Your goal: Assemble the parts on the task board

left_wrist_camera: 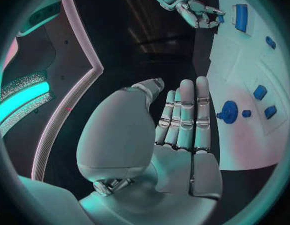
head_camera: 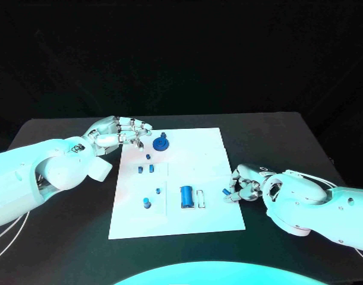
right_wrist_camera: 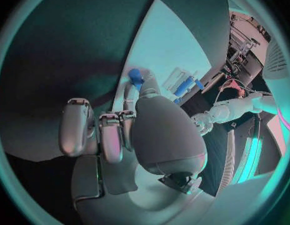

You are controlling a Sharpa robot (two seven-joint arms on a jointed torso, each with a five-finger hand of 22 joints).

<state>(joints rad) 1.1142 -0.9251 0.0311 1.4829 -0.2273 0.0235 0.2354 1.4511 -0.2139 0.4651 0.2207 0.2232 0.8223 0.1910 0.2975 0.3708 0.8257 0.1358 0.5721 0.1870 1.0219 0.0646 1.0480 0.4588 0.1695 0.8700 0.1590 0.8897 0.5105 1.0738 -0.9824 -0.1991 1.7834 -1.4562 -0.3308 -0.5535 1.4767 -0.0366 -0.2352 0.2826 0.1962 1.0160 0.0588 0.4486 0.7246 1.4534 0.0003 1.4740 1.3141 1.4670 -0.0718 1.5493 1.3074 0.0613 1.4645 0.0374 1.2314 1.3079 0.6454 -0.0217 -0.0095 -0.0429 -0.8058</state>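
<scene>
Head view: blue part (head_camera: 227, 192) in right hand (head_camera: 246, 187)

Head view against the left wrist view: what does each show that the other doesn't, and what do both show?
Head view alone: the whole task board.

Left wrist view alone: the left hand's palm side, its fingers straight, close together and holding nothing.

Both: the large blue cylinder, the round blue part near the left hand, a pair of small blue blocks, and the right hand pinching a small blue part at the board's edge.
</scene>
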